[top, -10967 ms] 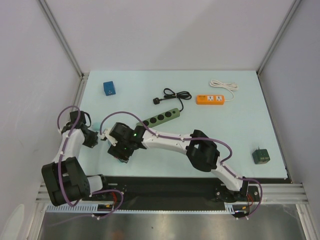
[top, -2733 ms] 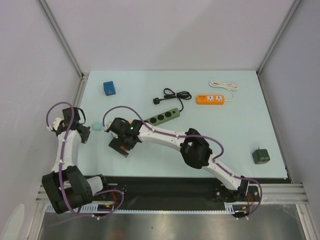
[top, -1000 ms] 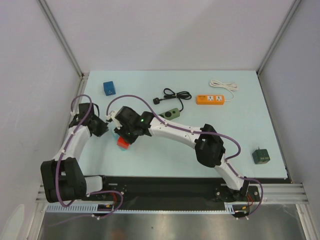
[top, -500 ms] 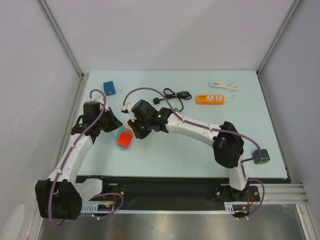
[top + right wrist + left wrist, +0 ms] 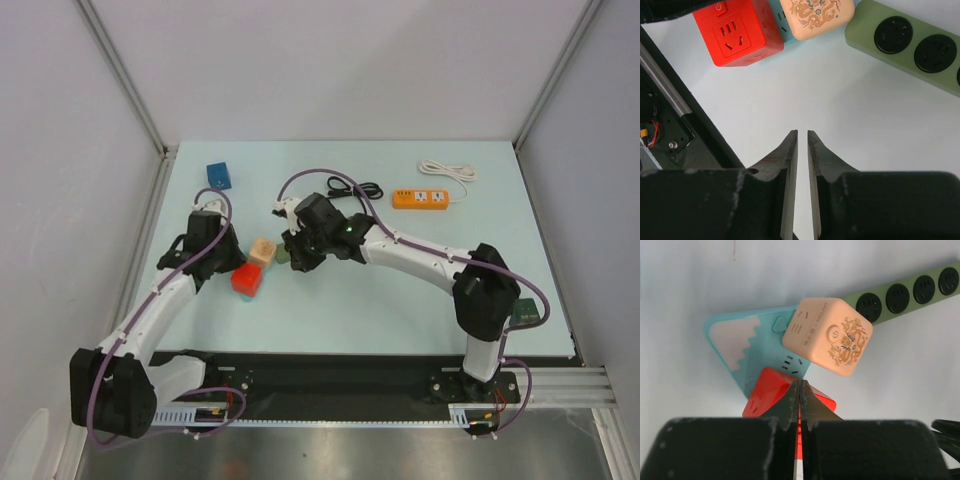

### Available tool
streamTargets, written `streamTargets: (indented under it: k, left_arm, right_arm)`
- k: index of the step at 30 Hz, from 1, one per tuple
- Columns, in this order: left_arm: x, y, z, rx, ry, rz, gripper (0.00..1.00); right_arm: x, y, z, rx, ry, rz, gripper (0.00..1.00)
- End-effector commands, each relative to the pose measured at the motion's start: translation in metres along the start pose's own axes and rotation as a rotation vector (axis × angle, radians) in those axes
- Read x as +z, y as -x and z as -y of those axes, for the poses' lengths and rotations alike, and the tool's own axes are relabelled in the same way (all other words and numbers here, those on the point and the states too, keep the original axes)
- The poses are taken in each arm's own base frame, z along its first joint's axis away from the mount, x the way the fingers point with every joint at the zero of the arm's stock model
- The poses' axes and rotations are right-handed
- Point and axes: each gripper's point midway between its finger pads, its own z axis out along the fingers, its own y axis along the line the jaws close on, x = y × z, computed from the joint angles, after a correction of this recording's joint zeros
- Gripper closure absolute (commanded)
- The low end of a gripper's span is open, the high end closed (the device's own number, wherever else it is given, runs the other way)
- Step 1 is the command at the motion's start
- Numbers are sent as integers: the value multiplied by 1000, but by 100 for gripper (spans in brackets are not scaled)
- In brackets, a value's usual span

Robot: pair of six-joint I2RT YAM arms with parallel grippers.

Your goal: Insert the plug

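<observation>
My left gripper (image 5: 800, 385) was pinched closed above the red socket cube (image 5: 771, 394), my right gripper (image 5: 802, 134) barely parted, empty, near the green power strip (image 5: 912, 50), the plug's black cable (image 5: 365, 188) coiled beyond it

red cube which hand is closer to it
Left. The left hand hovers at the red cube, tips over its edge; the right hand is apart from it, off to its right.
</observation>
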Motion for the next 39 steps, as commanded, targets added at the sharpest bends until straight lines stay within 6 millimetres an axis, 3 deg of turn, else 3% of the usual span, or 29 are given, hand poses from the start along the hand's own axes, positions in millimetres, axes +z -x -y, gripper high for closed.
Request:
streamTargets:
  k: [1,5,8,12,15,16,17,19,22,27,29,33,39]
  left_arm:
    - [-11,9,-14,-5,98,19,100]
    - [-40,49,14,-17,7,118,99]
    - [-54,53,30,-26,-67,113,99]
    - [-50,26,27,-94,-76,52,100]
    - [-40,4,6,-160,6,31,100]
    - [-37,0,2,-171,22,25,100]
    - [-33,-7,-3,-178,38,6,100]
    - [-31,-9,-12,-196,91,11,100]
    - [-25,-13,-20,-204,134,2,100]
    - [-12,-37,-39,-235,215,-42,100]
    - [-9,-43,-42,-236,220,-50,100]
    - [-7,-41,-41,-233,217,-51,100]
    - [-16,-22,-32,-235,186,1,100]
  right_arm:
    - [-26,29,-6,-2,23,111,81]
    - [-32,39,-9,-3,22,142,81]
    - [-33,49,-20,-30,30,164,83]
    - [-24,69,-44,-65,74,232,90]
    - [-9,82,-61,-76,114,243,97]
    - [6,78,-61,-76,118,225,100]
    - [6,89,-70,-79,141,249,100]
    - [15,94,-81,-81,186,254,100]
    - [43,82,-82,-35,185,225,100]
    - [98,24,-56,66,97,163,100]
    - [108,14,-52,79,90,136,100]
    - [98,21,-54,62,76,154,100]
    - [59,58,-62,32,93,228,100]
